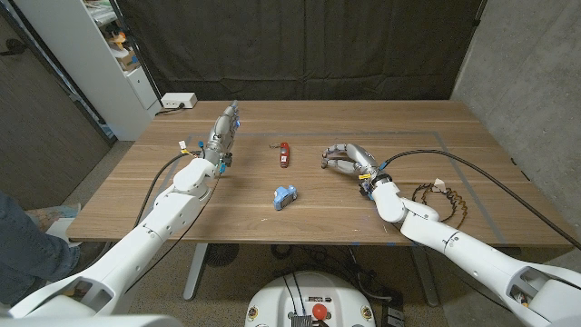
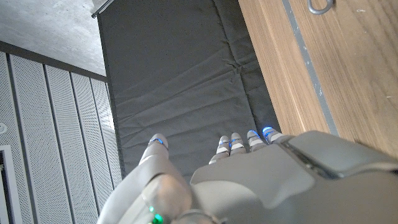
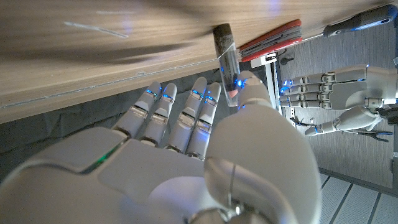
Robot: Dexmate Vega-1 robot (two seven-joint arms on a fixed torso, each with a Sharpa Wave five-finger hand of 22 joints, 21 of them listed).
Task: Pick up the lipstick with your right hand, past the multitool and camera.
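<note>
The lipstick (image 3: 226, 56), a clear tube with a dark end, stands with that end against the table between the thumb and fingers of my right hand (image 3: 205, 124), which are still part open. In the head view my right hand (image 1: 348, 159) sits curled at the table's centre right. The red multitool (image 1: 284, 153) (image 3: 273, 38) lies just left of it. A small blue camera (image 1: 285, 194) lies nearer the front edge. My left hand (image 1: 222, 132) is held edge-down above the table at the centre left, fingers straight and holding nothing.
A dark chain-like ring (image 1: 441, 201) lies on the table beside my right forearm. A white power strip (image 1: 179, 100) sits at the back left corner. A shelf unit (image 1: 118, 54) stands beyond it. A person's leg (image 1: 23, 241) is at the left edge.
</note>
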